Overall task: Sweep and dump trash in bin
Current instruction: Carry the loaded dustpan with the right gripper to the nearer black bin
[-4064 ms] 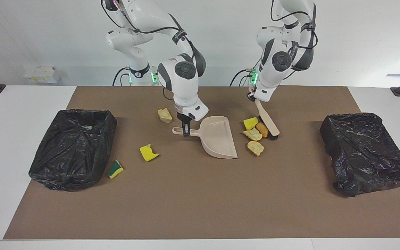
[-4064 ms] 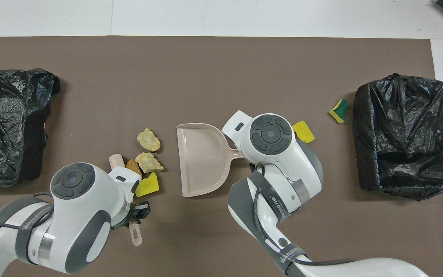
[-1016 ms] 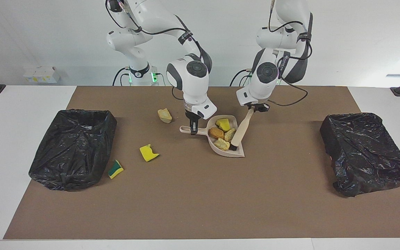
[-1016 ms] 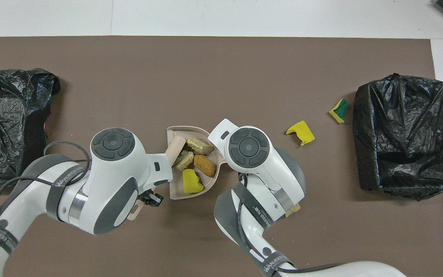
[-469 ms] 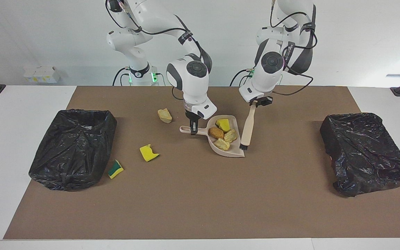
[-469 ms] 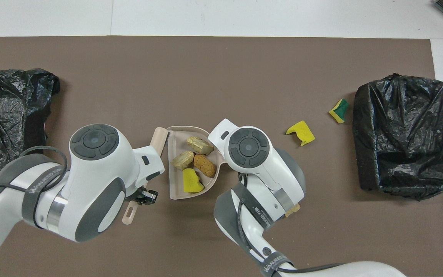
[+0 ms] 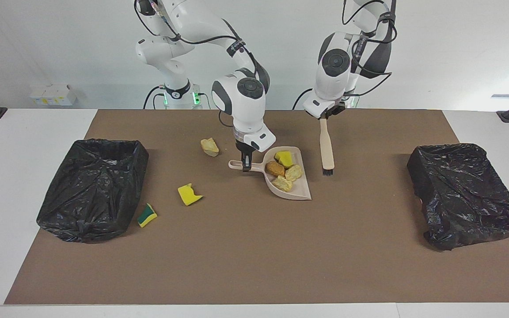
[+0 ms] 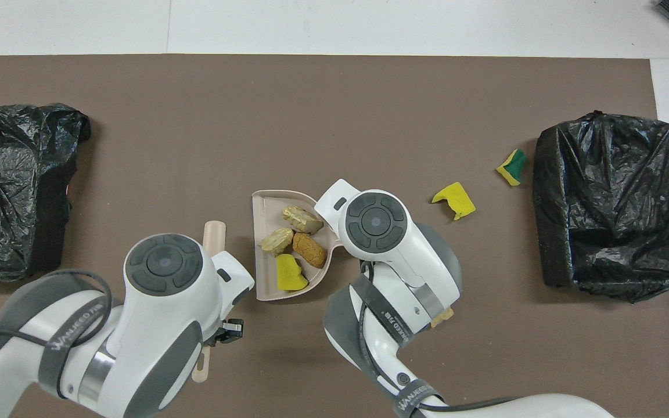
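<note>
A beige dustpan (image 7: 301, 192) (image 8: 262, 278) sits mid-mat with several trash chunks (image 7: 284, 170) (image 8: 294, 247) in it. My right gripper (image 7: 246, 164) is shut on the dustpan's handle. My left gripper (image 7: 324, 117) is shut on the top of a beige brush (image 7: 325, 148) (image 8: 214, 232). The brush hangs bristles down beside the pan, toward the left arm's end. Loose trash lies on the mat: a beige chunk (image 7: 210, 147) (image 8: 442, 316), a yellow one (image 7: 189, 194) (image 8: 455, 199) and a yellow-and-green one (image 7: 147, 215) (image 8: 511, 167).
Two bins lined with black bags stand on the brown mat. One bin (image 7: 93, 187) (image 8: 613, 203) is at the right arm's end, close to the yellow-and-green chunk. The other bin (image 7: 466, 194) (image 8: 15, 186) is at the left arm's end.
My left gripper has drawn the brush out of the dustpan, risen and swung it toward the left arm's end. The chunks stay in the pan. The right gripper and pan have not moved.
</note>
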